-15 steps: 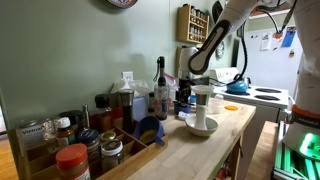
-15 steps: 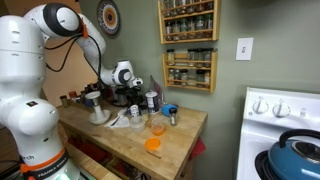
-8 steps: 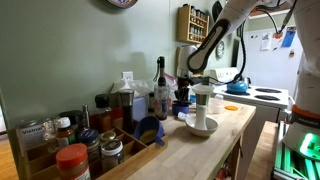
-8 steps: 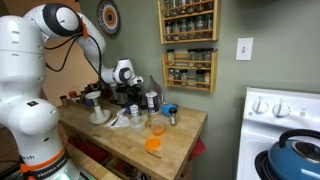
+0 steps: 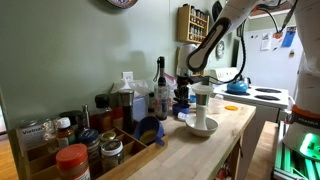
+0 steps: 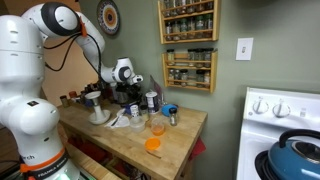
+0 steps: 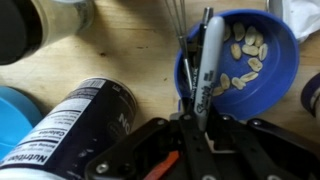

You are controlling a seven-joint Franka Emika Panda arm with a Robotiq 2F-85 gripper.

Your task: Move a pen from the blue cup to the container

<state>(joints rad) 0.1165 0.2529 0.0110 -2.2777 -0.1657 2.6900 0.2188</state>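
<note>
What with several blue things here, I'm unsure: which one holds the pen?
The small cup at the claw: the grey pen stands in it. The kettle and the rounded blue thing hold none.

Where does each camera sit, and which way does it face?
Exterior view: beside the jars, facing along the counter to the stove; arm at top right.
Exterior view: off the counter's end, facing the spice rack; arm at left.
Wrist view: down onto cup and pen; fingers at bottom.
Shared: container in both exterior views.
</note>
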